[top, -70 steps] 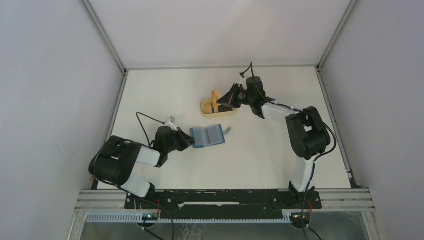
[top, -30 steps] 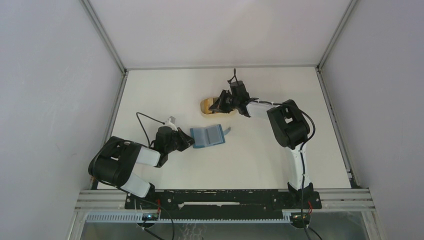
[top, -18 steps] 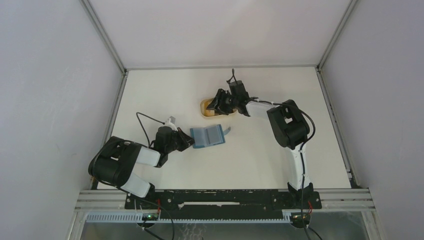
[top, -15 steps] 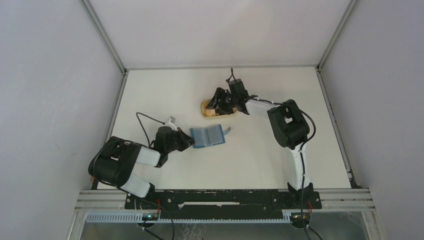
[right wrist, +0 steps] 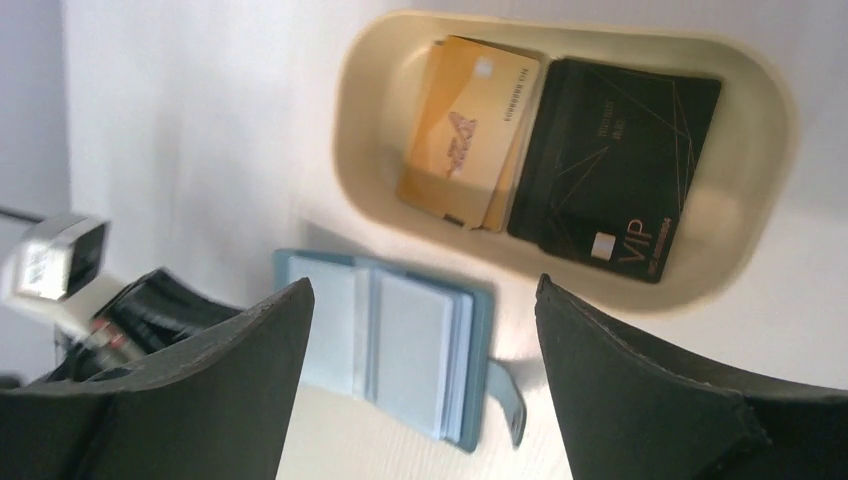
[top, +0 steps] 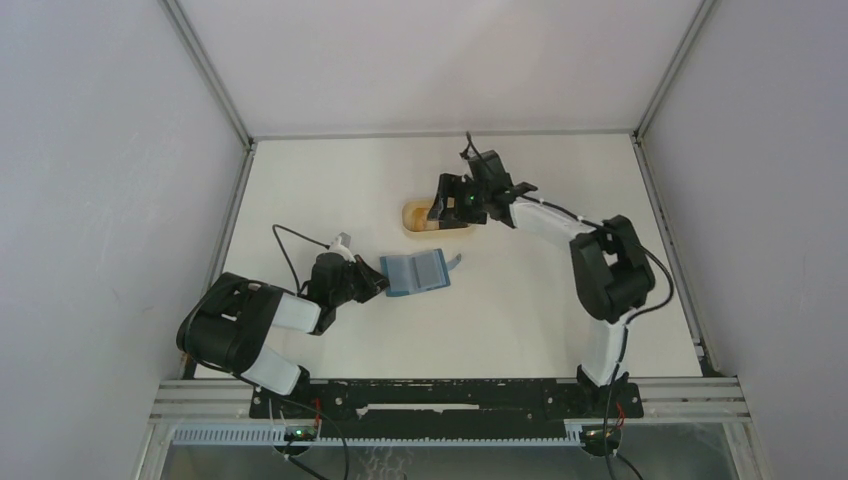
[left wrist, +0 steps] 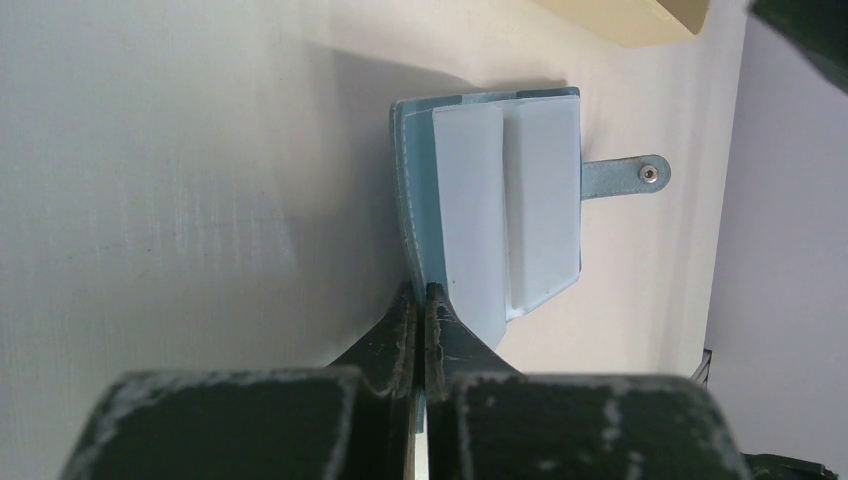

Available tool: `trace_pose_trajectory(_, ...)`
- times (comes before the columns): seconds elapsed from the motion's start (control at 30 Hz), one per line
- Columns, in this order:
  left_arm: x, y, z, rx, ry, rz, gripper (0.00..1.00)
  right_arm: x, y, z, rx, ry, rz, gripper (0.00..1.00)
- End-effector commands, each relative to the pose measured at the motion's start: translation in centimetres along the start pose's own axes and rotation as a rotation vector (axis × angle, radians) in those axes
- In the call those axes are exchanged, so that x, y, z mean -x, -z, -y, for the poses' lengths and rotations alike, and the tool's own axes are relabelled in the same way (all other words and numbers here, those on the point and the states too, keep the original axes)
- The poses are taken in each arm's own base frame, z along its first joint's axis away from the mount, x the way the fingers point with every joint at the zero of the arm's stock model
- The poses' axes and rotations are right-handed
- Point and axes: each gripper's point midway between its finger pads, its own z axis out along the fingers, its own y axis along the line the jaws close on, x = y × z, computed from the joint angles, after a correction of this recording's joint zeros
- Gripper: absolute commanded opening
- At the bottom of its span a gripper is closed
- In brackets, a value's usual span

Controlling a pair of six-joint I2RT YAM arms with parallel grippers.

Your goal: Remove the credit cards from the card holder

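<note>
2 pincers shared the work, and we took them from our side outward. Nearest, the left pincer [left wrist: 420,295] was clenched on the near edge of the card holder [left wrist: 500,220], which lay open on the table [top: 520,300] with its closure tab [left wrist: 625,175] loose beside it. We judged that clamp worth keeping firm and low, since the holder looked soft and would likely slide or fold if a card were tugged against it. Its 2 pale sleeves looked empty to us, though we could not tell whether a card sat deeper inside.

Just beyond the holder stood the tan tray [right wrist: 560,35], holding the credit cards: gold cards [right wrist: 465,130] overlapped at 1 end, overlapping black cards [right wrist: 610,160] beside them. Above the tray hung the right pincer [right wrist: 420,300], jaws spread wide and gripping nothing. We reckoned the drop was done, so the sound move was to rise straight off the tray, clear of rim and cards, then check the sleeves before reaching in from their open edge.
</note>
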Motion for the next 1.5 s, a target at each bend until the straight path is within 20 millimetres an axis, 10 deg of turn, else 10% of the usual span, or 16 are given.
trace_pose_trajectory(0.0,-3.8,1.3,-5.6,0.211,0.008,-0.110,0.00,4.2,6.0,-4.4,0.148,0.151,0.218,0.90)
trace_pose_trajectory(0.43,-3.4,1.4,-5.0,0.195,0.002,-0.095,0.00,0.0,11.8,-5.5,0.216,0.230,0.304,0.90)
trace_pose_trajectory(0.8,-2.8,1.2,-4.4,0.186,-0.010,-0.086,0.00,-6.8,5.8,-4.1,0.137,0.111,0.056,0.84)
trace_pose_trajectory(1.47,-2.8,1.6,-4.7,0.203,-0.019,-0.085,0.00,-11.6,-0.7,-4.0,0.131,0.038,-0.129,0.64)
